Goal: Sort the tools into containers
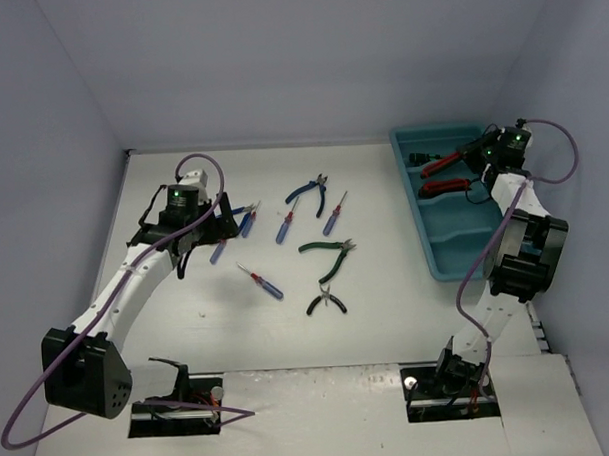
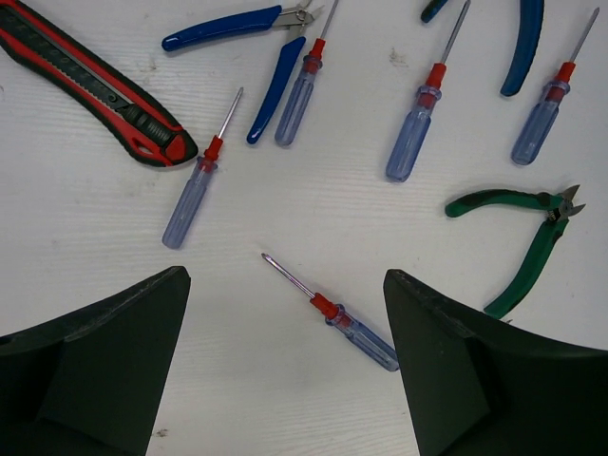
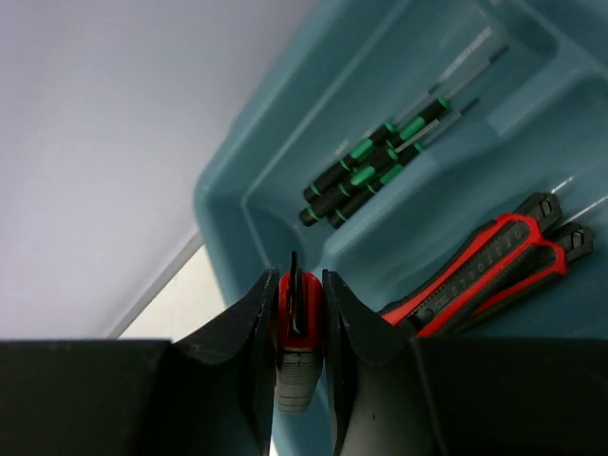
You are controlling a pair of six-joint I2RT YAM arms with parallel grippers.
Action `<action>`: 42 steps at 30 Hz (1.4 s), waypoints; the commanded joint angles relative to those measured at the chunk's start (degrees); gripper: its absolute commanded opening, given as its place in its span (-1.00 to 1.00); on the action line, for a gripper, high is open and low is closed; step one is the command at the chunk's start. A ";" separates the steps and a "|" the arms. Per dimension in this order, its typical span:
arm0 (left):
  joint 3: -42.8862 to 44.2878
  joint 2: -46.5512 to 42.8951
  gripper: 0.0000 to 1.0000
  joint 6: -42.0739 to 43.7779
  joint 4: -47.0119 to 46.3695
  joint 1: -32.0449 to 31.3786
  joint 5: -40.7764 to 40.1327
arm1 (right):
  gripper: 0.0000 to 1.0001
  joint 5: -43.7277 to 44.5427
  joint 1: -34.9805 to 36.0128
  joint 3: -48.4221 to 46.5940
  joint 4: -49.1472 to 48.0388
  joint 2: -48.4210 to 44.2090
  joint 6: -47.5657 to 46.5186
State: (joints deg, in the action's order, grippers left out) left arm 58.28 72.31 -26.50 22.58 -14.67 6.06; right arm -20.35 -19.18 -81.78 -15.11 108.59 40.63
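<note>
My right gripper (image 3: 301, 313) is shut on a red-black utility knife (image 3: 302, 334) and holds it over the far end of the teal tray (image 3: 249, 204); it shows in the top view (image 1: 460, 157). The tray's far compartment holds dark screwdrivers (image 3: 378, 169); the one beside it holds two red-black knives (image 3: 484, 275). My left gripper (image 2: 290, 366) is open above the table, a blue-handled screwdriver (image 2: 347, 326) lying below it. Another utility knife (image 2: 90, 81), blue pliers (image 2: 256, 47), several blue screwdrivers (image 2: 195, 185) and green pliers (image 2: 522, 237) lie beyond it.
In the top view, blue pliers (image 1: 308, 193), green pliers (image 1: 328, 249) and black pliers (image 1: 327, 302) lie mid-table with screwdrivers (image 1: 284, 227) around them. The tray (image 1: 505, 236) runs along the right edge. Walls close off the left, back and right.
</note>
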 commanded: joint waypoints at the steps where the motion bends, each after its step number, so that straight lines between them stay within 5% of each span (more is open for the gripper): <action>1: 1.40 -1.23 0.63 -1.36 -0.86 1.24 0.19 | -1.00 1.19 -0.29 -3.50 -7.35 1.79 4.96; 6: 1.61 -0.42 0.63 -1.57 -0.48 2.17 0.35 | -0.91 3.73 -0.24 -3.95 -8.18 5.03 6.82; 14: 2.35 1.32 0.63 -3.28 0.54 5.58 -0.26 | 0.12 6.61 -0.33 -3.65 -8.10 5.68 5.53; 20: 4.98 4.20 0.63 -5.45 2.05 7.48 -1.80 | 0.46 10.28 -0.51 -2.95 -5.90 1.58 2.72; 30: 8.43 12.59 0.63 -11.69 2.36 10.84 -4.81 | 0.58 16.37 0.46 0.11 -0.23 -11.57 -4.73; 42: 16.73 30.71 0.62 -20.63 -2.78 12.71 -7.89 | 0.58 12.61 13.52 14.63 -0.16 -22.83 -3.13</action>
State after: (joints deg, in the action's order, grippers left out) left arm 68.43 99.86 -42.91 22.85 -2.24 1.22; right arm -5.51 -9.00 -71.89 -14.30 87.41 37.31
